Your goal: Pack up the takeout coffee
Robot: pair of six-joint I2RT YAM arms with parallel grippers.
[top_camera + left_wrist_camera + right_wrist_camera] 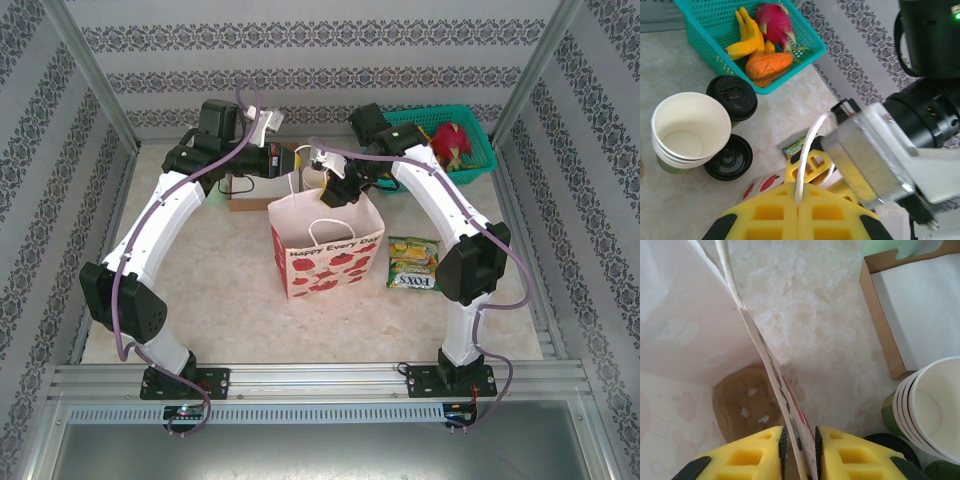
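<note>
Left gripper [799,204] is clamped on the white handle [807,150] of the bag [325,255]. Right gripper [799,440] is closing on the bag's rim between its fingers. The coffee [733,98], black-lidded, stands on the table [790,105] outside the bag, beside the cup stack [687,130] and a 2nd lidded cup [728,157].

Open bag [330,262] mouth; cup stack [687,132] just beside lidded cup [732,97]
</note>
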